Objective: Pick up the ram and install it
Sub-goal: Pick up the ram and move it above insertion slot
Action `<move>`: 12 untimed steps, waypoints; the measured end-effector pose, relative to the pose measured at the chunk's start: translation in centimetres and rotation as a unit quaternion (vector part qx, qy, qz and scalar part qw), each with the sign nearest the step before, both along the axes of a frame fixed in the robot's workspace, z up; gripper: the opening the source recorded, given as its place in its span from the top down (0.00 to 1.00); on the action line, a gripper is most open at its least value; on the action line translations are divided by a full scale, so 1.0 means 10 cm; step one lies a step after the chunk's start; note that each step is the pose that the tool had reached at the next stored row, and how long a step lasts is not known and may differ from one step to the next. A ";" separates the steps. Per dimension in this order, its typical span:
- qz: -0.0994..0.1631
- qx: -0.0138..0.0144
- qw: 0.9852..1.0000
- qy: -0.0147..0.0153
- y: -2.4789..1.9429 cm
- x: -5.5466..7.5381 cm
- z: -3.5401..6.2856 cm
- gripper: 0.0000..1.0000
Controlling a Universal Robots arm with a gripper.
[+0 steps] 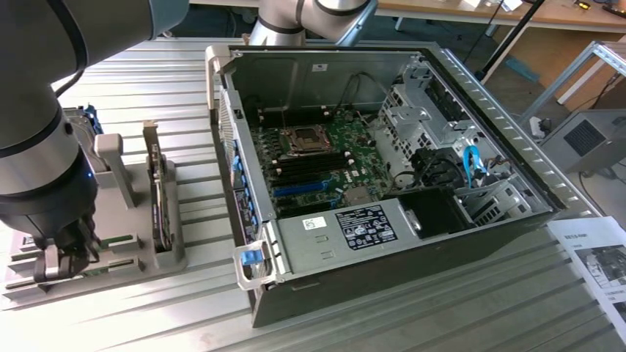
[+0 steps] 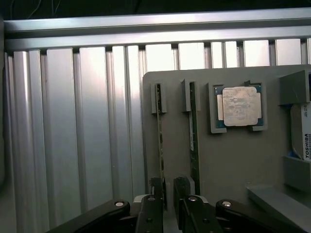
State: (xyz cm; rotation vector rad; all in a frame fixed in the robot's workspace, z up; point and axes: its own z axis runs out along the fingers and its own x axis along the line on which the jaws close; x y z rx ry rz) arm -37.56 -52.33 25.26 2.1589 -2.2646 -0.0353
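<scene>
Two ram sticks stand on edge in slots of a grey holder tray [image 2: 175, 160]. My gripper [image 2: 167, 188] sits low over the near end of one ram stick [image 2: 160, 136], with one finger on each side of it. The jaws are open, and a gap shows between the stick and one finger. The second ram stick [image 2: 194, 136] stands parallel, just outside the fingers. In the exterior view my gripper [image 1: 61, 260] hangs over the tray [image 1: 146, 268] at the lower left. The open computer case [image 1: 245, 110] lies to its right, with the motherboard [image 1: 328, 165] exposed.
On the tray, a processor chip [image 2: 239, 107] sits in a pocket beside the ram, with a hard drive [image 2: 303, 138] past it. An upright expansion card [image 1: 157, 198] stands between the tray's posts and the case. A printed sheet [image 1: 597, 257] lies at the exterior view's right.
</scene>
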 end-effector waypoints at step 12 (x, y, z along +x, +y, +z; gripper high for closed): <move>0.000 0.000 1.000 0.000 -0.025 0.00 -0.092 0.76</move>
